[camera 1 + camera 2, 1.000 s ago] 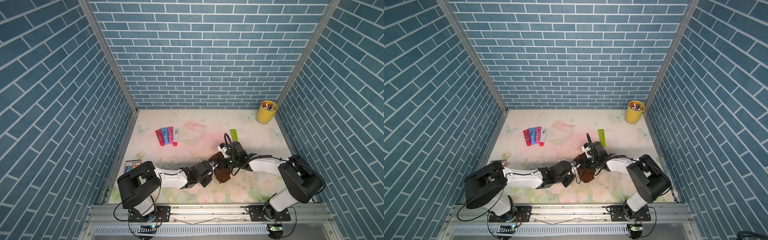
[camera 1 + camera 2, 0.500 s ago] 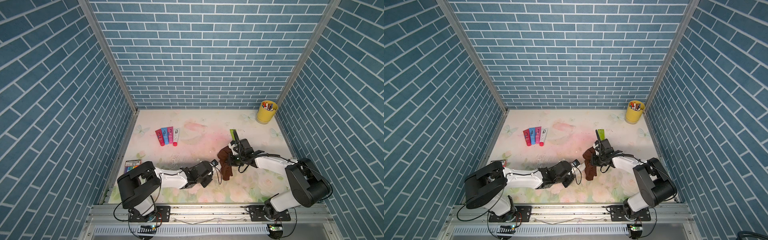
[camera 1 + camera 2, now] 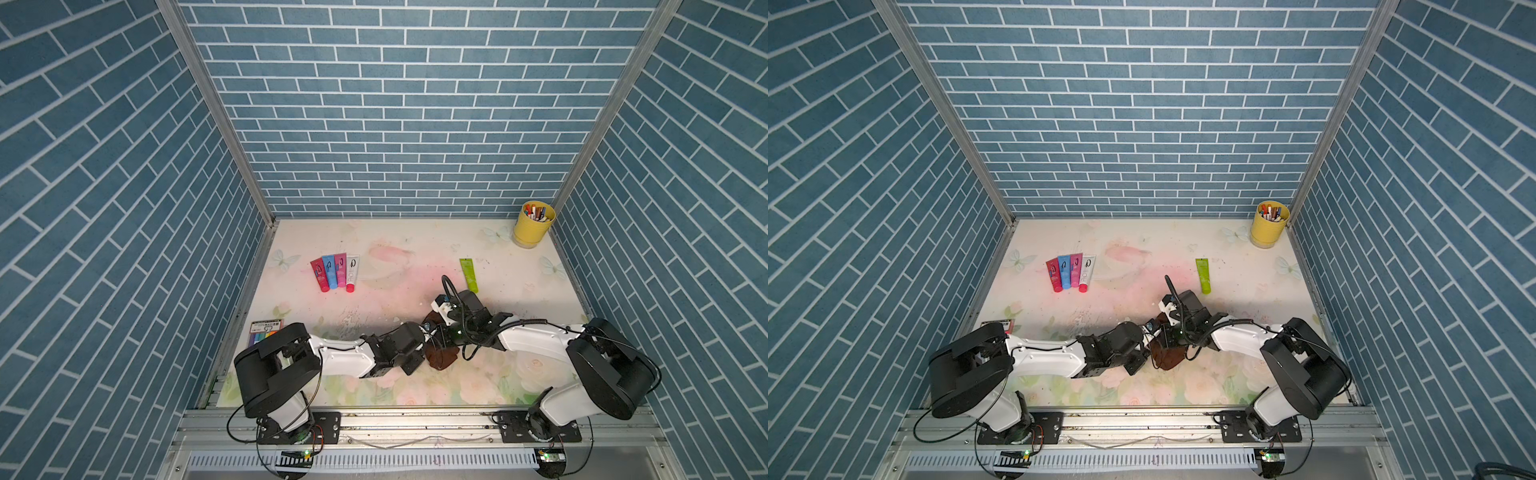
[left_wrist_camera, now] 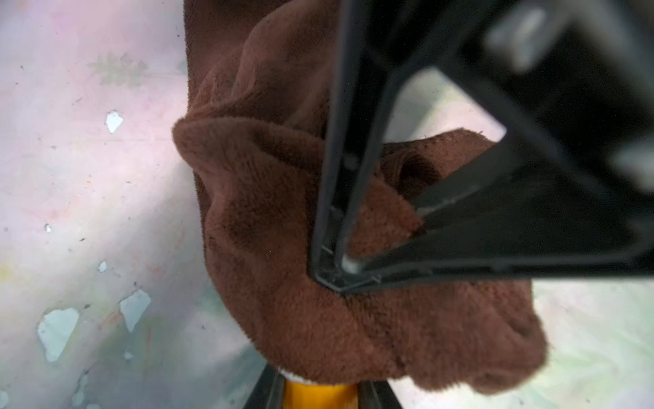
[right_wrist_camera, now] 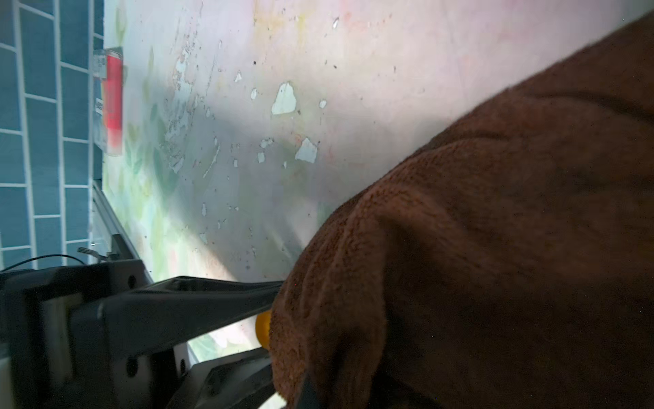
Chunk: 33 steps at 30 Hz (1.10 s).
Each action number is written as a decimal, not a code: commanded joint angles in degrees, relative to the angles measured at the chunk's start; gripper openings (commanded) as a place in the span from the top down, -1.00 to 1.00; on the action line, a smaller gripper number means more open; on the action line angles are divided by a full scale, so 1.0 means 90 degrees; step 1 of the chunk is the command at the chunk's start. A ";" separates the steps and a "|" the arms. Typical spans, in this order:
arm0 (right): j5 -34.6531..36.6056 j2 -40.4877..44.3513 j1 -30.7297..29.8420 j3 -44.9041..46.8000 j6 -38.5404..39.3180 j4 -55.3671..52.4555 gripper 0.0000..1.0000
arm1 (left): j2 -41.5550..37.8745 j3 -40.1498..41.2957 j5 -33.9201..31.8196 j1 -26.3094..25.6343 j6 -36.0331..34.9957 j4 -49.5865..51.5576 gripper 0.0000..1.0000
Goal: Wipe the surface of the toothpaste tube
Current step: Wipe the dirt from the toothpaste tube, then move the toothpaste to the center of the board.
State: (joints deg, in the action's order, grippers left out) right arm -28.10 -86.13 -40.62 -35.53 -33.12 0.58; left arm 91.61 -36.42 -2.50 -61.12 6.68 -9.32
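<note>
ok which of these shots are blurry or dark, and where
Left wrist view: the right tool is out of focus towards the lens, the brown cloth sharp. Right wrist view: the cloth is in deep shadow at the lower right, the far red pack soft. Both top views: sharp, evenly lit.

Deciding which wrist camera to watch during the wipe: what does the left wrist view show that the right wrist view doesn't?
Only the left wrist view: the right end effector shut on the brown cloth. Only the right wrist view: a red-topped pack against the blue tiled wall. Both: the cloth covering the orange toothpaste tube, which the left end effector holds, and the worn floral table.
</note>
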 commanded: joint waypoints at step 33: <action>0.1616 0.2688 -0.0428 0.0915 -0.0391 -0.2572 1.00 | 0.0241 -0.0836 -0.1213 0.0661 0.1604 0.0239 1.00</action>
State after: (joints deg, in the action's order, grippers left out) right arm -16.95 -65.45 -44.49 -28.21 -34.15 -16.23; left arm 94.41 -42.11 -10.79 -57.19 16.51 -6.11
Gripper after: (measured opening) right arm 0.079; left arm 0.304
